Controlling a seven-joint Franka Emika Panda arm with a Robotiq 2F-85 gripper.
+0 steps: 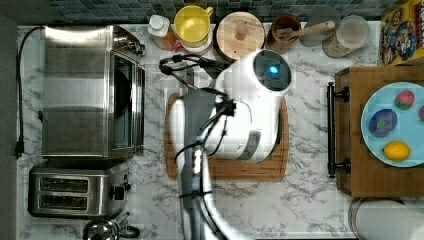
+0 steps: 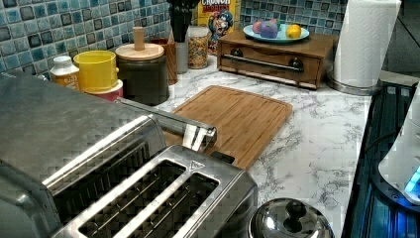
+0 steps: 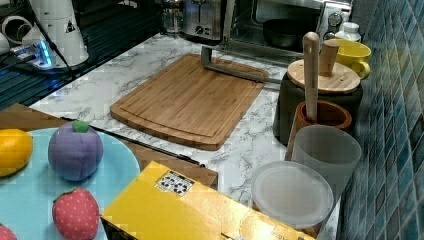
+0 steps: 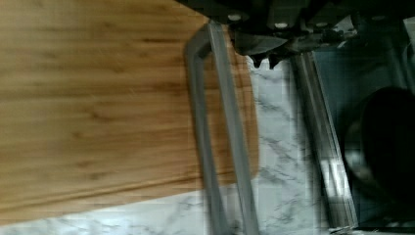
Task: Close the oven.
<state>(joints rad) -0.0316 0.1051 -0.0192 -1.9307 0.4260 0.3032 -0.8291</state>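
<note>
Oven door hangs open (handle over cutting board).

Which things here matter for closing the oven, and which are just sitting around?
Job:
oven, door open
door handle above the cutting board's edge

Lying about:
cutting board
toaster
yellow mug
cereal box
plate of toy fruit
paper towels

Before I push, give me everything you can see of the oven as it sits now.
The oven is a boxy brushed-steel countertop unit at the top view's left, knobs at its backsplash end, a black cord behind. Its glass door is dropped open toward the cutting board; the long steel bar handle reaches over the board's edge. A dark pan sits inside. A two-slot toaster stands beside it. Nothing grips the handle.
</note>
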